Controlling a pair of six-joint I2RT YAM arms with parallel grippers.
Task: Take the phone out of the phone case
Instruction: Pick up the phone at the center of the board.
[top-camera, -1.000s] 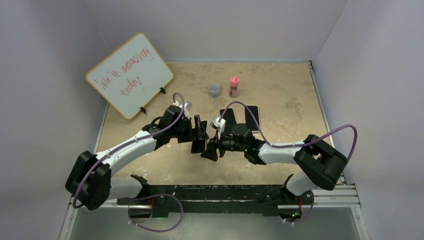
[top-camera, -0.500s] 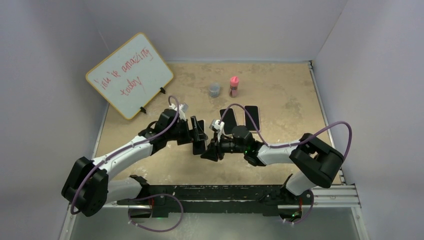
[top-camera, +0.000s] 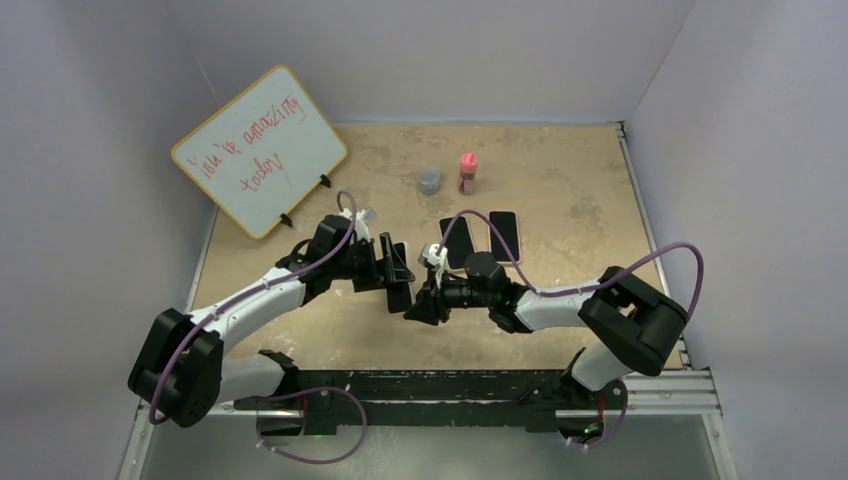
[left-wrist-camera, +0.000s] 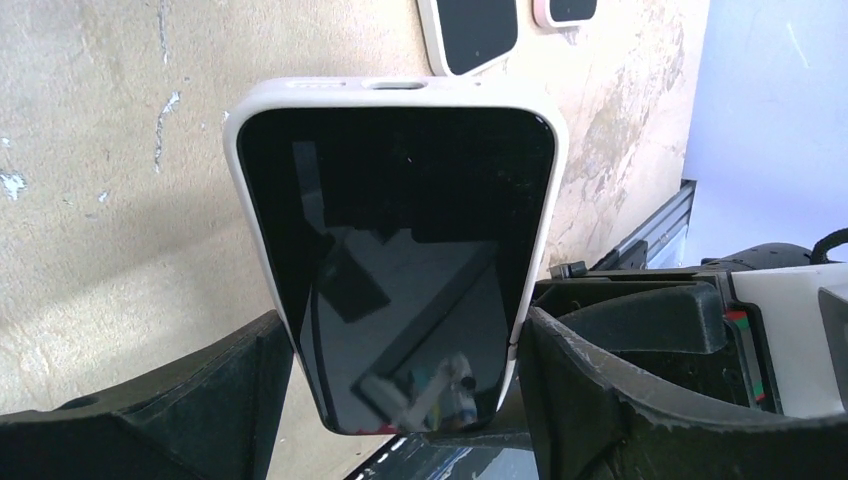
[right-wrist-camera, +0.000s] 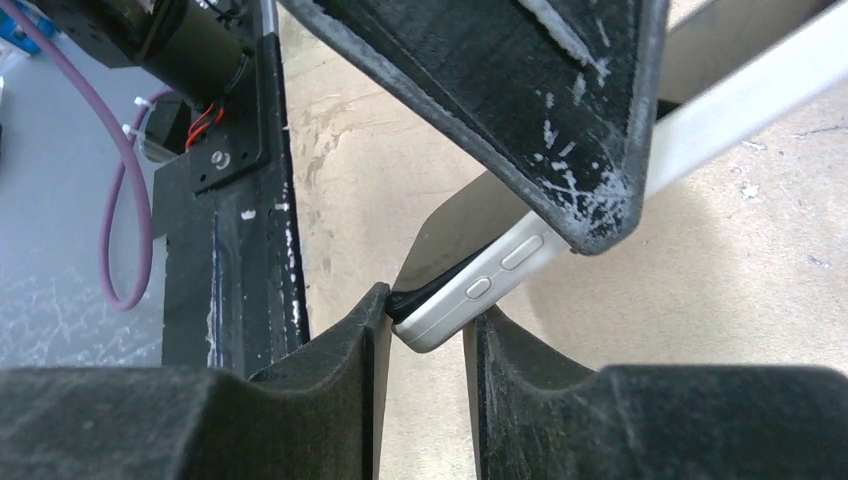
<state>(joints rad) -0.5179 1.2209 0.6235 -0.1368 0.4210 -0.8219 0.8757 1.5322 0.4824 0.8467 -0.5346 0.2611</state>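
Note:
A black-screened phone (left-wrist-camera: 400, 250) sits in a white phone case (left-wrist-camera: 400, 88), held above the table. My left gripper (left-wrist-camera: 405, 335) is shut on the case's two long sides near its lower end, seen from above at the phone (top-camera: 398, 273). My right gripper (right-wrist-camera: 430, 308) comes from the right and is shut on the case's (right-wrist-camera: 500, 268) bottom corner. One fingertip presses the phone's black edge (right-wrist-camera: 425, 292); the other presses the case's back. In the top view the right gripper (top-camera: 421, 300) meets the left gripper (top-camera: 396, 280) at the table's middle.
Two more phones (top-camera: 457, 240) (top-camera: 503, 235) lie flat just behind the grippers. A grey cup (top-camera: 429, 180) and a pink bottle (top-camera: 467, 172) stand further back. A whiteboard (top-camera: 258, 150) leans at the back left. The black mounting rail (top-camera: 450, 385) runs along the near edge.
My right gripper's jaws have narrowed onto the case's bottom corner and the arm has drawn a little toward the near edge. The left arm has drawn slightly toward the near edge with the phone.

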